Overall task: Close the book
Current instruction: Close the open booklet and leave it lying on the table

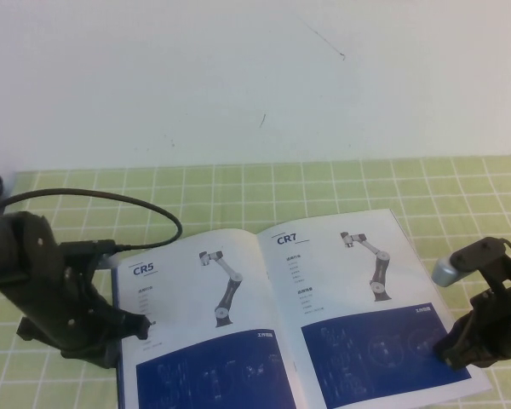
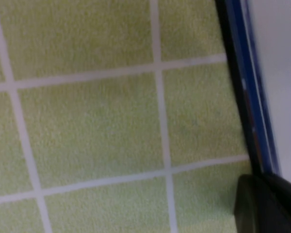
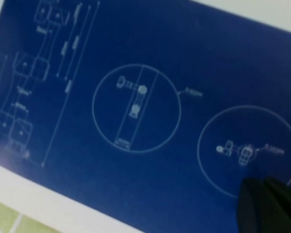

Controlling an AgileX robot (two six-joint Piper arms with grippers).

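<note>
Book open flat, white-blue pages — left gripper at left edge, right gripper at right — jaws together

Bright, even light; soft shadows

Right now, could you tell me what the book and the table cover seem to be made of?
Book: paper, smooth printed pages, possibly coated; sheets lie flat. Table cover: looks like fabric, matte, fuzzy green surface with white grid. Left gripper at the book's left edge, right gripper over its right page.
</note>
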